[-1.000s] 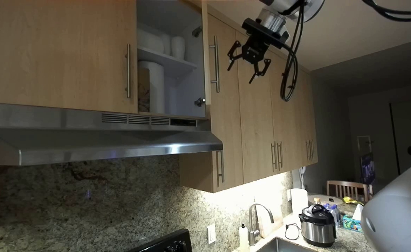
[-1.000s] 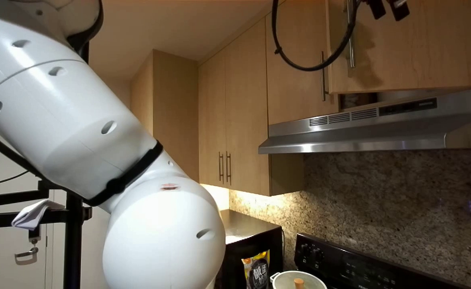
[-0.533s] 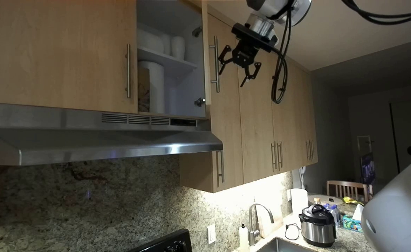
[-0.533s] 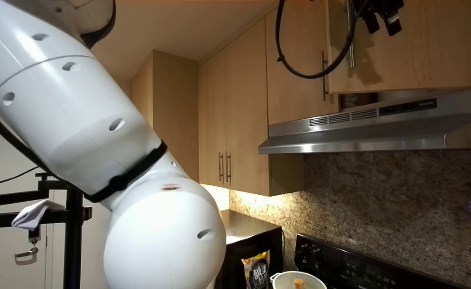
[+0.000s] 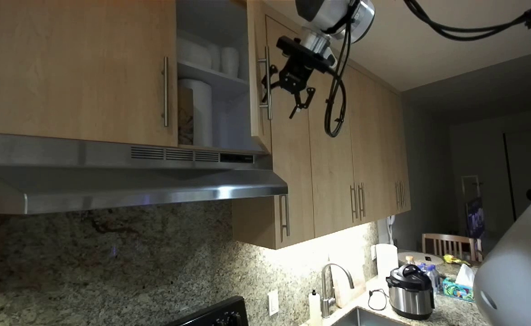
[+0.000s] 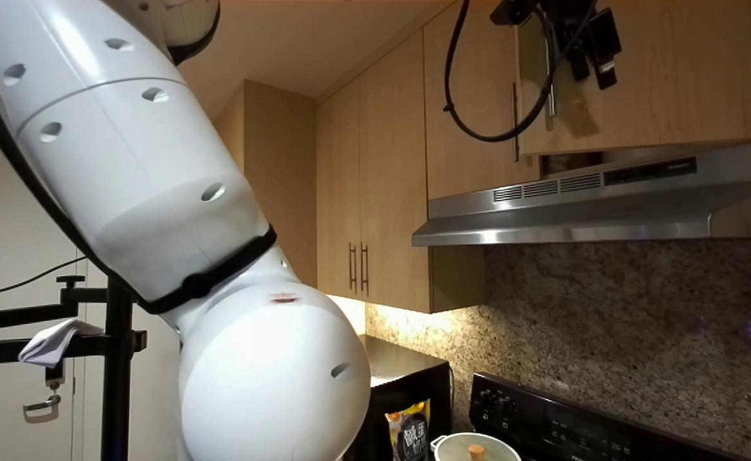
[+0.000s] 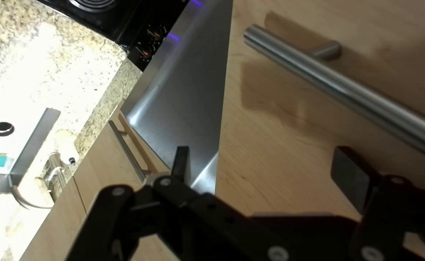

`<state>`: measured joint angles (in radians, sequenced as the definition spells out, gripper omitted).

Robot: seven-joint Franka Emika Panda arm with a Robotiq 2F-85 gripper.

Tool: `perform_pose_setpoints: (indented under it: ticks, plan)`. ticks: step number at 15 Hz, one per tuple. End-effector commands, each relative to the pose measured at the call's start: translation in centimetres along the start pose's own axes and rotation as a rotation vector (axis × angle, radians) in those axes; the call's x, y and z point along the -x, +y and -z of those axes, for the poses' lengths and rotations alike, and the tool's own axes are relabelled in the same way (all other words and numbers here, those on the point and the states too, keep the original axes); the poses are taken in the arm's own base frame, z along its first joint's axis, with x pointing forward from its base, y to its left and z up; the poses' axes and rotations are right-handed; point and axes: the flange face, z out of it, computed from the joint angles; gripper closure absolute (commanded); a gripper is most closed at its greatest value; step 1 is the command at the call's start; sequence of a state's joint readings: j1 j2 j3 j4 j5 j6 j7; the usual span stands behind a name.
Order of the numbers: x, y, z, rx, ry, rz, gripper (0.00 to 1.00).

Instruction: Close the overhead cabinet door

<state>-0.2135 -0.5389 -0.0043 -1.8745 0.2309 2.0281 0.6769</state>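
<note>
Overhead cabinet door point(image 5: 258, 86), a short panel of light maple, stands open at the top centre of the frame in an exterior view. We see it at a steep angle, and to its left we look into the cabinet point(image 5: 231, 115), where white objects point(image 5: 202, 113) sit on and under a shelf point(image 5: 217, 77). The steel range hood point(image 5: 125, 181) runs below, across the left half. Beside the door, just right of top centre, hangs the black gripper point(image 5: 278, 107), pointing downward, its two fingers spread wide apart.

In an exterior view with the white robot arm point(image 6: 145, 179) filling the left, we see the door's front face at the upper right, a narrow opening showing between its lower edge and the range hood. A pot point(image 6: 461, 448) stands at bottom, right of centre.

In the wrist view the door fills most of the right half, its silver bar handle point(image 7: 342, 85) slanting from top centre down to the right edge. One fingertip point(image 7: 181, 163) shows at lower centre against the range hood, the other at lower right in front of the panel, near the handle; whether it touches the wood, we cannot tell. At the left we see a speckled countertop point(image 7: 9, 43) and a sink point(image 7: 34, 143).
</note>
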Motion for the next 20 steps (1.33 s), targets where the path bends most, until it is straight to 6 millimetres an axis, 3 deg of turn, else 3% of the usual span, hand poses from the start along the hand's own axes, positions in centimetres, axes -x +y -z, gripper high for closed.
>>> perform_pose_setpoints:
  ticks: [1, 8, 13, 20]
  plan:
    - [0.5, -1.8, -1.3, -0.016, -0.081, -0.028, 0.0]
    - [1.8, -3.6, -3.8, -0.009, -0.144, -0.03, 0.0]
    - [1.7, -3.6, -4.7, -0.022, -0.176, -0.059, 0.0]
    - [0.0, -1.4, -3.5, 0.005, -0.088, -0.081, 0.0]
